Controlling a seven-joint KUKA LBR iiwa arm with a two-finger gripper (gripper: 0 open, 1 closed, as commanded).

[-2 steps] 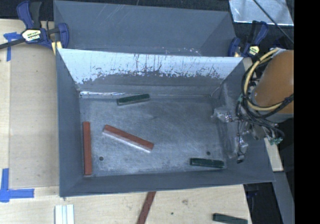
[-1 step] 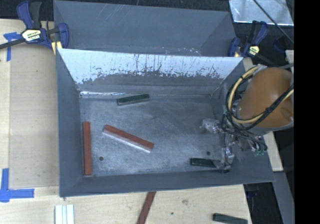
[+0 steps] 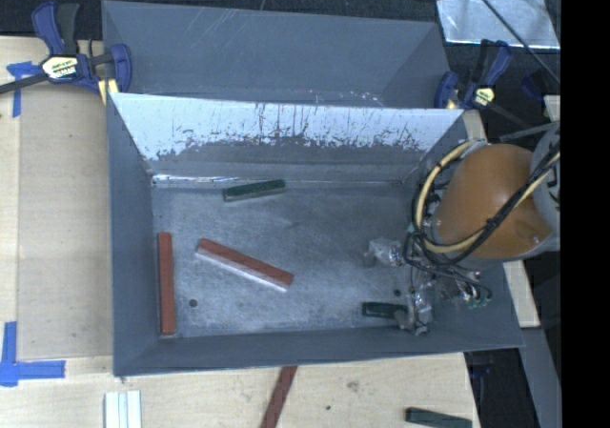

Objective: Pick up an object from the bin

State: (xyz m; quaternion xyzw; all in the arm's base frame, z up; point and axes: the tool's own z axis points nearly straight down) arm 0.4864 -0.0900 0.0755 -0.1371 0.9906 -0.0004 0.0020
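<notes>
My gripper point(image 3: 416, 310) is low over the bin floor in the near right corner, below the arm's orange dome. A small dark green block point(image 3: 380, 310) lies flat just left of it, touching or almost touching the gripper's tip. The gripper's other finger is a little farther back, left of the wrist. Nothing is seen held in the gripper.
A reddish-brown bar with a pale edge point(image 3: 244, 264) lies slanted in the middle of the floor. A red-brown stick point(image 3: 166, 283) runs along the left wall. A dark green stick point(image 3: 254, 190) rests by the back wall. The right wall stands close behind the gripper.
</notes>
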